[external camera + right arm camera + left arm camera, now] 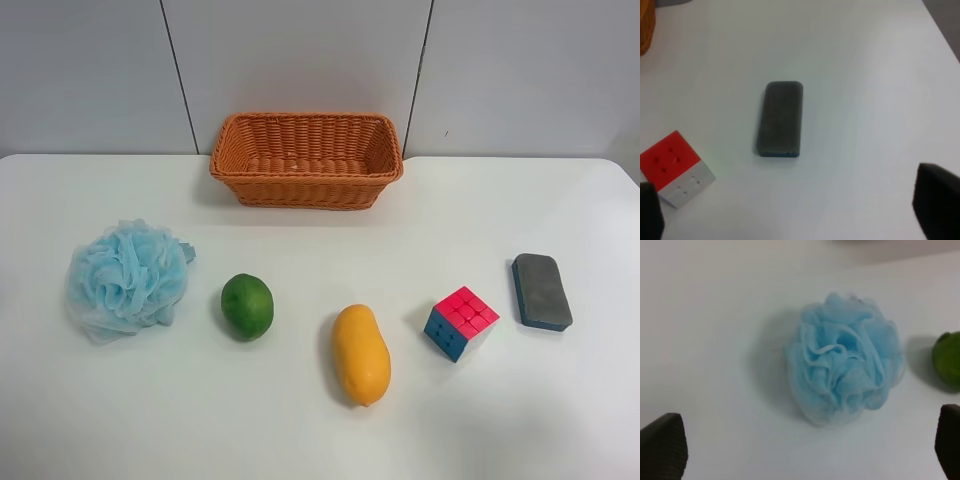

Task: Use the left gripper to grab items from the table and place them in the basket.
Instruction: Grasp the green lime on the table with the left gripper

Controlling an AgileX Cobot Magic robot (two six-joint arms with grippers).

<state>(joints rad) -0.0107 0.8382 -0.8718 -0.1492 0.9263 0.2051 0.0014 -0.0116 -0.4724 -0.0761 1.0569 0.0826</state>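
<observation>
On the white table (320, 440) lie a light-blue bath pouf (128, 278), a round green fruit (247, 306), a yellow-orange mango (361, 354), a red-blue puzzle cube (461, 322) and a grey-blue eraser block (542, 291). The wicker basket (306, 190) stands empty at the back. Neither arm shows in the exterior high view. My left gripper (805, 460) is open above the table, with the pouf (845, 372) ahead between its fingers and the green fruit (949, 360) at the edge. My right gripper (792, 215) is open, with the eraser (780, 119) and cube (675, 167) ahead.
A grey panelled wall (300, 60) rises behind the table's far edge. A bit of the basket (646, 27) shows at the corner of the right wrist view.
</observation>
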